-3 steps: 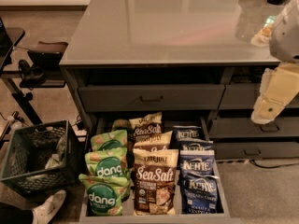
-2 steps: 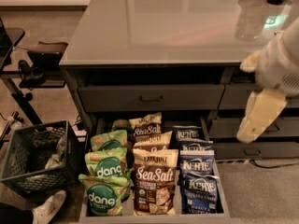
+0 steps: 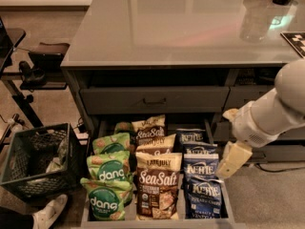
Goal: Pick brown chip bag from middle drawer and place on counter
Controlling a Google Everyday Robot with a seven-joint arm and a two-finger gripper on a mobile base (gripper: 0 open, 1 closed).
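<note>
Near three brown chip bags [image 3: 158, 185], tool [image 3: 233, 160]

Brown chip bag [image 3: 158, 192]: dark brown, tan top band, white "Sea Salt" script, chips pictured below. Upright, face forward, foremost in centre lane of middle drawer [image 3: 227, 205]. Middle drawer: dark grey, open, divided into three long lanes. Counter [image 3: 181, 27]: glossy grey, reflective, directly above the drawer. Gripper [image 3: 223, 172]: over right lane, near drawer's right wall, apart from brown chip bag.
</note>
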